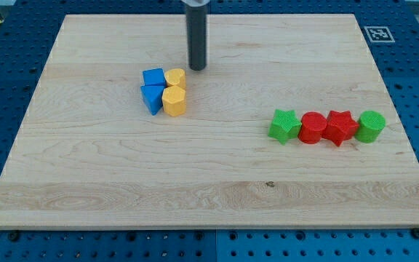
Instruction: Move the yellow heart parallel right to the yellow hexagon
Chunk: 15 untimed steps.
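Observation:
Two yellow blocks stand touching at the board's centre left. The upper one looks like the yellow heart. The lower one looks like the yellow hexagon, though the shapes are hard to tell apart. My tip rests on the board just to the upper right of the upper yellow block, a small gap away from it. The dark rod rises from there out of the view's top.
A blue cube and a blue wedge-like block touch the yellow pair on its left. At the right a row runs left to right: green star, red cylinder, red star, green cylinder.

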Available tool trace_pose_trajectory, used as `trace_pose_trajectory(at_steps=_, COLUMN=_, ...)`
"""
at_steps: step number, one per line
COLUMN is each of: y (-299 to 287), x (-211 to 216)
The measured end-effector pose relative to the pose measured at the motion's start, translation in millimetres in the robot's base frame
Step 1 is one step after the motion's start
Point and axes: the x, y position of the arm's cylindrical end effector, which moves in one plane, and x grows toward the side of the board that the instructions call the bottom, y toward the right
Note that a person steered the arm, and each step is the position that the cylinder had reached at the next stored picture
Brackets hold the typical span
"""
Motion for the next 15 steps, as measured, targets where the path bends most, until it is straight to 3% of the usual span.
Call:
trace_pose_trajectory(at_steps=2, y=-27.5, x=15.2)
trace_pose_trajectory(at_steps=5, y=-10.3, x=32.2)
trace_pose_trajectory(at_steps=8, y=-42.2, x=41.4)
trace_pose_trajectory(at_steps=15, y=-40.5, x=85.8)
